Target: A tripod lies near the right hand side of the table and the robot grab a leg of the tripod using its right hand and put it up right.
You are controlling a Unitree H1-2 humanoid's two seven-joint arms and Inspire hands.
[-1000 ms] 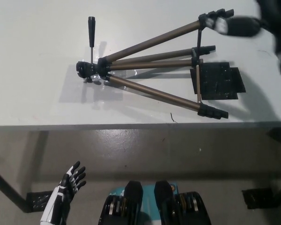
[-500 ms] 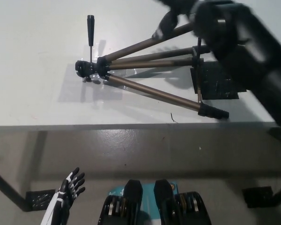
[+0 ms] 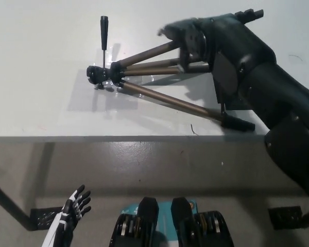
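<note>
Blurred right hand point(image 3: 188, 38) covers the tripod point(image 3: 144, 77) legs; grip unclear, no writing readable. Below the tripod, left hand point(image 3: 72, 208) rests, fingers spread.

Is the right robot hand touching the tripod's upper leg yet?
Cannot tell. In the head view the right robot hand overlaps the upper leg of the tripod, but the hand is blurred and hides any contact or gap.
</note>
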